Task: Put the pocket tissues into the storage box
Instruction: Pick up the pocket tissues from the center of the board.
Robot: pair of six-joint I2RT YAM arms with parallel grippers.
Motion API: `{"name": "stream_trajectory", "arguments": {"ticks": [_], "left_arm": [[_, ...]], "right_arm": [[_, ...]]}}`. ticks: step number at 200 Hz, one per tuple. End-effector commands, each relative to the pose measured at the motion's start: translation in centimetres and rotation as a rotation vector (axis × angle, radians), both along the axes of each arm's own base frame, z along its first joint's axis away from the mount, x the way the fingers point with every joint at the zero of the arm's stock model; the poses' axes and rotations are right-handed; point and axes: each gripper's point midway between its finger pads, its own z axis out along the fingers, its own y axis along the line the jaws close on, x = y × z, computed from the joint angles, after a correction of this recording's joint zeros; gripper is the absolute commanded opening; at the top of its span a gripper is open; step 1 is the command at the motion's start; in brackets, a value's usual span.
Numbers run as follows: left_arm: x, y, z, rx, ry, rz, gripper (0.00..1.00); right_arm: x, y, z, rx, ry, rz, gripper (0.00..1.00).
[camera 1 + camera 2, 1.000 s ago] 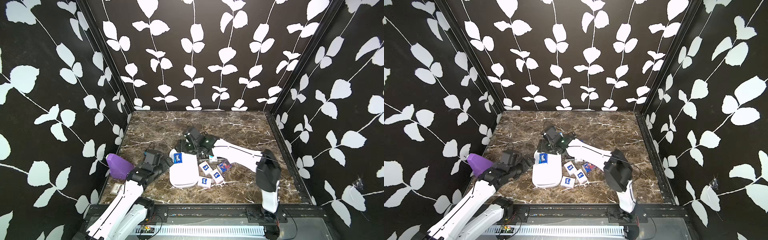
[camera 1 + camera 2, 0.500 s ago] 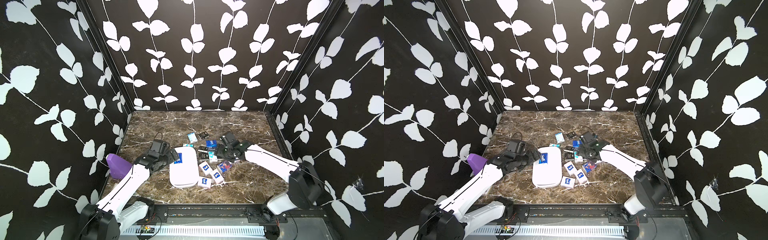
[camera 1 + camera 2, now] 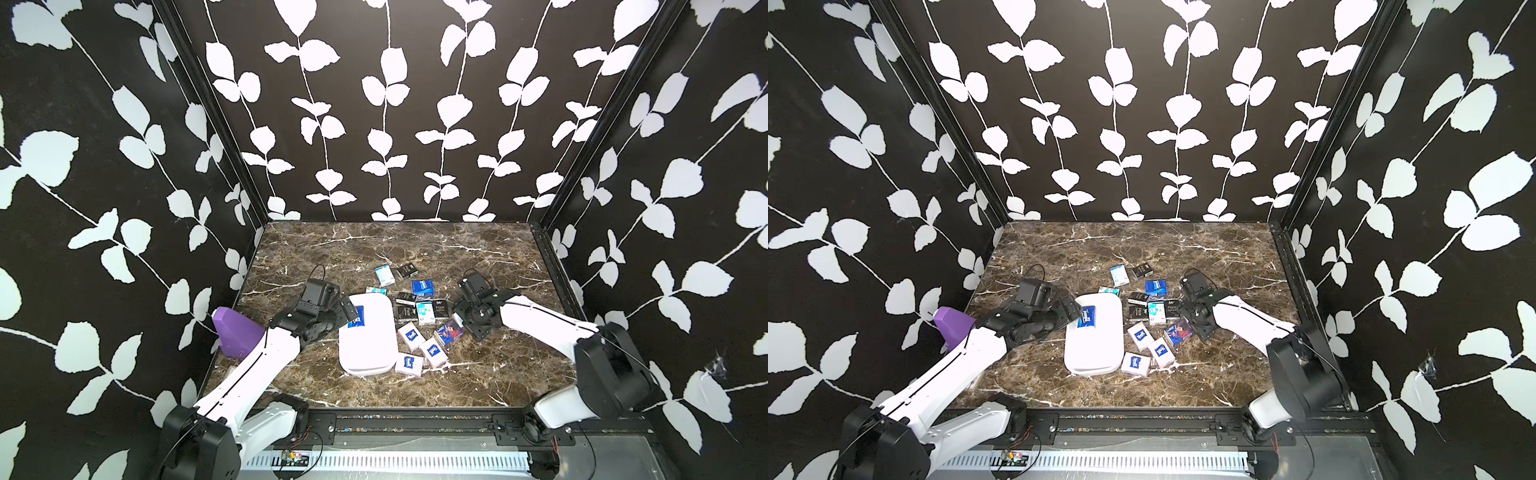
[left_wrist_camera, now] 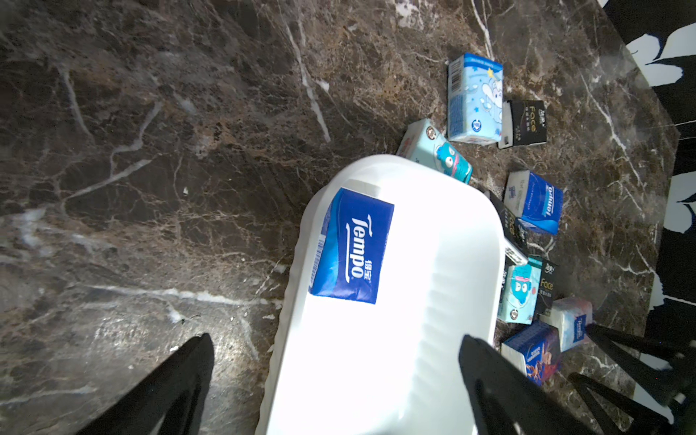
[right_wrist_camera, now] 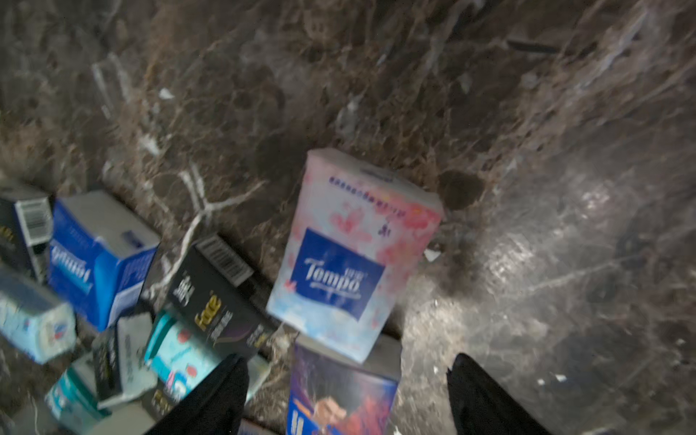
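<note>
- Pocket tissues (image 3: 426, 312) lie mostly loose on the marble table (image 3: 415, 249). They are crowded just beside the long side of the storage box (image 3: 365, 349) that faces the right arm.
- We see one blue pack (image 4: 350, 246) lying flat inside the storage box, at its far end, in the corner on the left arm's side.
- We find the left gripper (image 4: 335, 339) at that end of the box, its jaws spread wide and holding nothing. One finger is over bare marble, and the other is over the box's opposite rim.
- We note a teal pack (image 4: 437, 154) resting against the box's far rim. Beyond it a pale blue pack (image 4: 475, 99) and a black pack (image 4: 525, 122) lie side by side.
- We count three white packs with blue logos (image 3: 432, 352) close together on the marble by the box's near end.
- We see the right gripper (image 5: 346, 357) at the outer edge of the cluster, jaws apart with nothing pinched between them.
- We see a pink-flowered pack (image 5: 354, 252) lying tilted just ahead of those fingers, its lower edge resting on the cartoon-figure pack (image 5: 339, 395).
- We cannot tell from the blurred right wrist view whether either finger touches a pack.
- We see a purple object (image 3: 237, 336) at the table's edge beside the left arm, well apart from the tissues.
</note>
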Motion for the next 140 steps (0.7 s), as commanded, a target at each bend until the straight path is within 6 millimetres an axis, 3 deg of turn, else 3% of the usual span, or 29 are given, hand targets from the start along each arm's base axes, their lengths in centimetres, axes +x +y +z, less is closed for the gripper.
{"name": "stream_trajectory", "arguments": {"ticks": [1,42,49,94,140], "left_arm": [[-0.8,0.9,-0.3,0.026,-0.011,0.024,0.99],[-2.0,2.2,-0.8,0.047,-0.021,0.063,0.99],[-2.1,2.3,-0.9,0.047,-0.023,0.072,0.99],[-2.3,2.7,-1.0,0.047,-0.026,0.094,0.99],[-2.3,2.8,-1.0,0.046,-0.025,0.111,0.99]], "right_arm": [[2.0,0.3,0.9,0.028,-0.036,-0.091,0.84],[3.0,-1.0,0.1,0.051,-0.019,-0.176,0.84],[2.8,-1.3,-1.1,0.043,0.012,-0.188,0.84],[2.8,-1.1,-2.8,0.043,0.063,-0.188,0.81],[3.5,-1.1,-2.1,0.028,0.030,-0.160,0.65]]}}
